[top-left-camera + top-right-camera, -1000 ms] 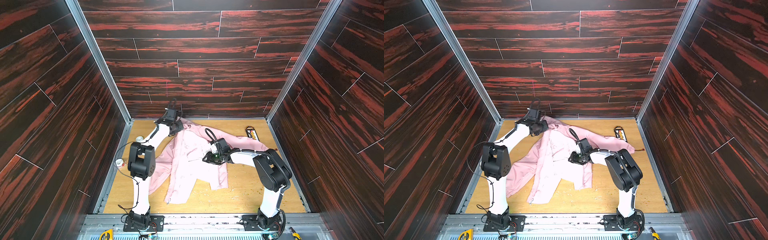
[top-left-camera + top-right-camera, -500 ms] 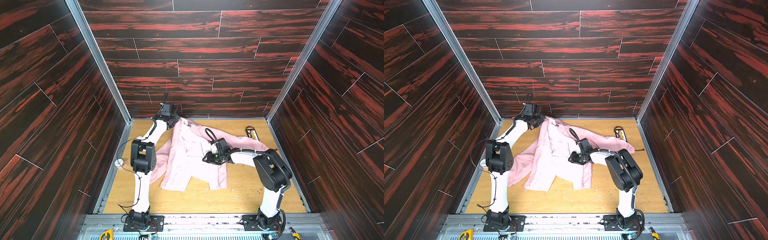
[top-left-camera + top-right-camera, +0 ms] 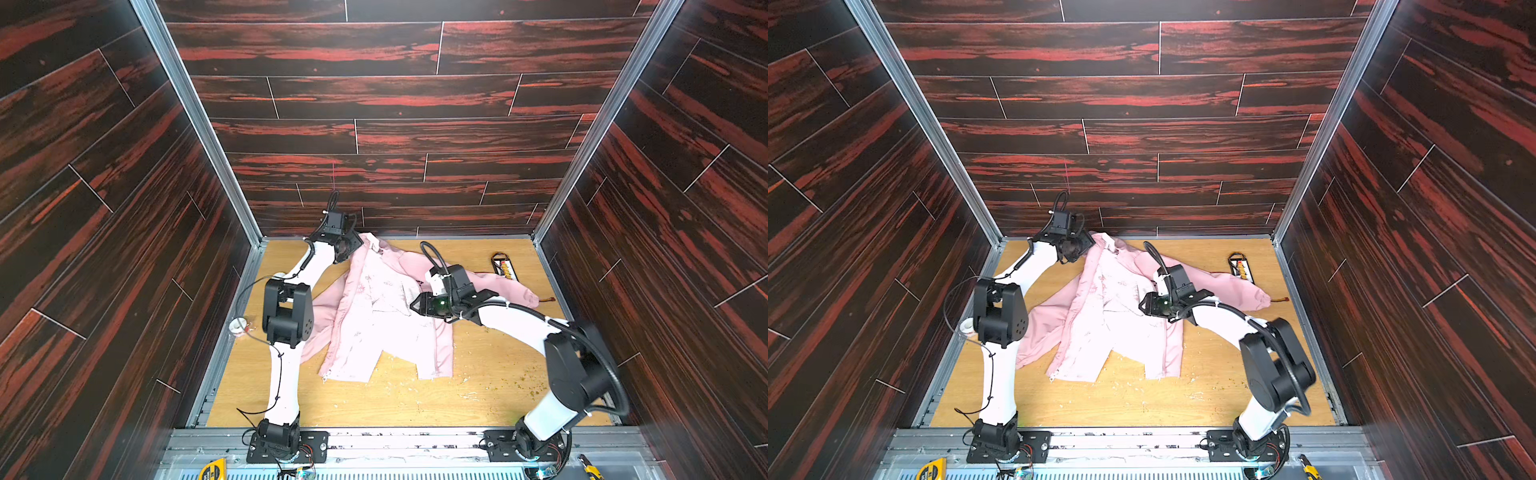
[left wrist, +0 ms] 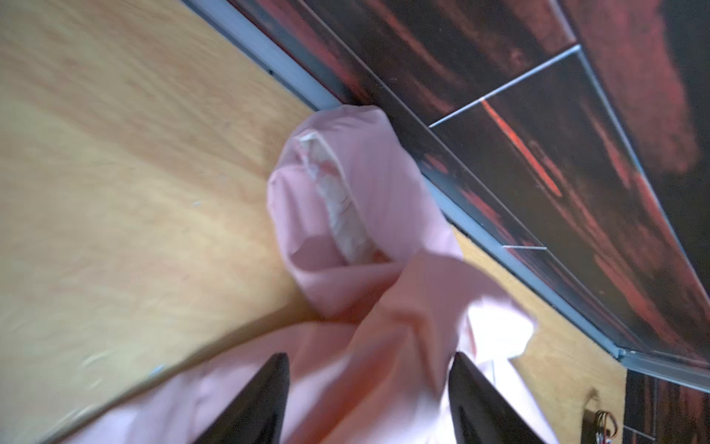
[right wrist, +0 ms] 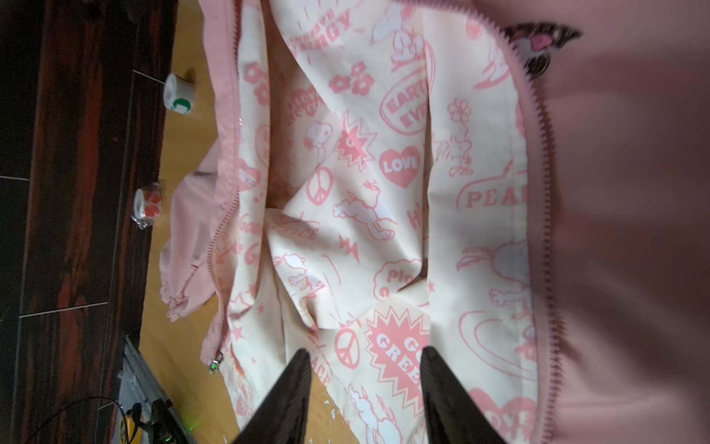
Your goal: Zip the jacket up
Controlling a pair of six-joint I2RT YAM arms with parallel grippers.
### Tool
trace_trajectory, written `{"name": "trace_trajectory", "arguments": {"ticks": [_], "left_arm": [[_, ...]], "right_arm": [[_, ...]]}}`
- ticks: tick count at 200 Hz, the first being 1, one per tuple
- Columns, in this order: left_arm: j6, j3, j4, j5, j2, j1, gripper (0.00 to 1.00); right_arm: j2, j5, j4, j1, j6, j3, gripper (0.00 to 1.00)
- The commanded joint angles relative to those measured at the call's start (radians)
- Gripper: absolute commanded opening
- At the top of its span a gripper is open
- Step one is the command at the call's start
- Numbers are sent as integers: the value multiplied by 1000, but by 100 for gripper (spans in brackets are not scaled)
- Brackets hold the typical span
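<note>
The pale pink jacket (image 3: 374, 324) (image 3: 1100, 328) lies unzipped on the wooden floor, its printed cream lining (image 5: 365, 173) facing up. My left gripper (image 3: 351, 245) (image 4: 370, 354) is at the far back by the hood (image 4: 365, 173); its jaws stand wide apart, open over loose pink fabric. My right gripper (image 3: 415, 305) (image 5: 365, 350) hovers open above the lining near the jacket's middle, holding nothing. One row of zipper teeth (image 5: 543, 153) runs along the front edge by the dark chest logo (image 5: 538, 42). The metal slider (image 5: 216, 363) sits at the hem end of the opposite edge.
A white tape roll (image 3: 238, 325) (image 5: 178, 94) and a second roll (image 5: 148, 202) lie by the left wall rail. A black and yellow pack with wires (image 3: 503, 266) lies at the back right. Dark wood walls close in three sides. Crumbs dot the floor near the hem.
My left arm pulled the collar toward the back wall, dragging the jacket up and straighter, then its jaws opened and let go. The right jaws spread a little wider.
</note>
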Motion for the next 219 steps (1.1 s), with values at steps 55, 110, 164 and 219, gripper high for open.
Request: {"name": "trace_trajectory", "arguments": {"ticks": [55,110,164,219], "left_arm": [[73,-261,-1,27,-313,-168,71],[15,-185,10,43,-121,-264,67],[13,-17,-25,30,39,-268,67],[30,116,-72,-2,149,-267,65]], "right_arm": [[-223,-40,9,-13,75,-295,43],[-303,-22,42,69,156,-453,38],[-359,1,60,122,222,-545,38],[-350,-13,117,135,263,-602,38]]}}
